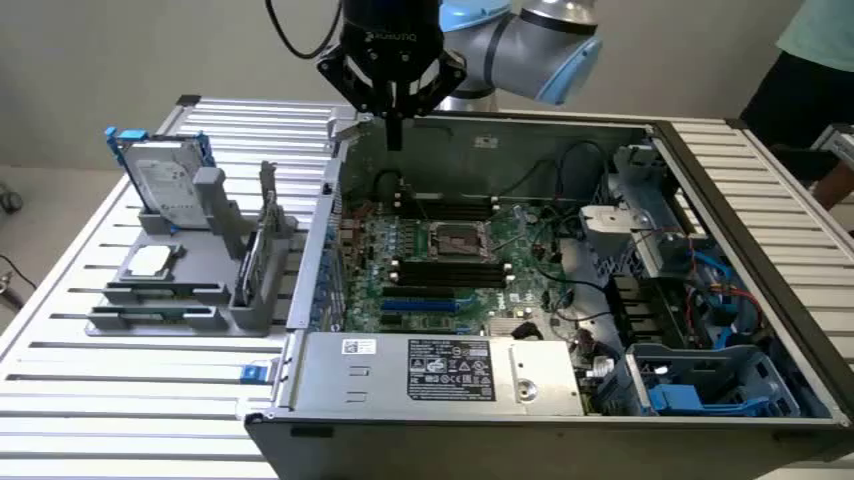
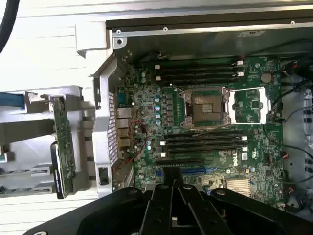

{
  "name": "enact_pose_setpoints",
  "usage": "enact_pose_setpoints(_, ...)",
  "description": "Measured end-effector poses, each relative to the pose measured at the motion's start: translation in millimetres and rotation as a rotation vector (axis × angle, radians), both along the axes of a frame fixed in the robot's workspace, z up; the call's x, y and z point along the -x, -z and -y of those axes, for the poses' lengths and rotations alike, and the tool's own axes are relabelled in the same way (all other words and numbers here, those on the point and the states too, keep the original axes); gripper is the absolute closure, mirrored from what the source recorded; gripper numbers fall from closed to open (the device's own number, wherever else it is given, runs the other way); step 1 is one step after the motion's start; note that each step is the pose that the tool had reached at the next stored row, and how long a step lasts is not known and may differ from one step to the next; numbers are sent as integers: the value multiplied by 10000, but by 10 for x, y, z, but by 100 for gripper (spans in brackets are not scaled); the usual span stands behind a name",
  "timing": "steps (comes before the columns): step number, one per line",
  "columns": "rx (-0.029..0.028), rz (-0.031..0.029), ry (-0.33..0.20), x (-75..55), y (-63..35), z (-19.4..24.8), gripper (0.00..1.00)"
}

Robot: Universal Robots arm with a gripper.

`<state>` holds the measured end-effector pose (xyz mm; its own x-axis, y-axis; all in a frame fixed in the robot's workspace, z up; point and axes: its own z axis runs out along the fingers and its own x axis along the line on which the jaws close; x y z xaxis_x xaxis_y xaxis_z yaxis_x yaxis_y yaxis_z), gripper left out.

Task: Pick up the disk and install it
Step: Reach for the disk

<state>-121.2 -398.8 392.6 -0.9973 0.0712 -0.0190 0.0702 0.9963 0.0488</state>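
**Gripper (image 1: 394, 138) closed and empty; disk (image 1: 167, 185) parked in the rack**

Hangs at the top centre of the exterior view, above the far wall of the open computer case (image 1: 747, 250). Fingers pressed together, pinching nothing. Seen from the wrist as dark fingers (image 2: 164, 205) meeting over the motherboard (image 2: 146, 112), with the bare processor socket (image 2: 205, 105) and rows of black memory slots (image 2: 200, 142) beneath.

As for the disk: stands upright at the upper left of the exterior view, at the back of a grey rack (image 1: 200, 300). Silver-grey with a white label, framed in blue plastic. Outside the case and well apart from the gripper, untouched.

Elsewhere in the same rack: a small square silver chip (image 1: 150, 260) lying flat in front of the disk, and a thin dark circuit card (image 1: 267, 240) on edge beside the case wall.

All set on a white slatted table (image 1: 80, 400). Along the lower centre of the exterior view, a silver power supply (image 1: 441, 370) with a black label. At the upper right edge, part of a person (image 1: 814, 60) in a light green top.
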Motion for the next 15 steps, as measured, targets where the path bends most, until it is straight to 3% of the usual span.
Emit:
enact_pose_setpoints(10, 1, 0, 0, 3, 0, 0, 89)
enact_pose_setpoints(15, -7, -25, 0, 194, 3, -17, 89)
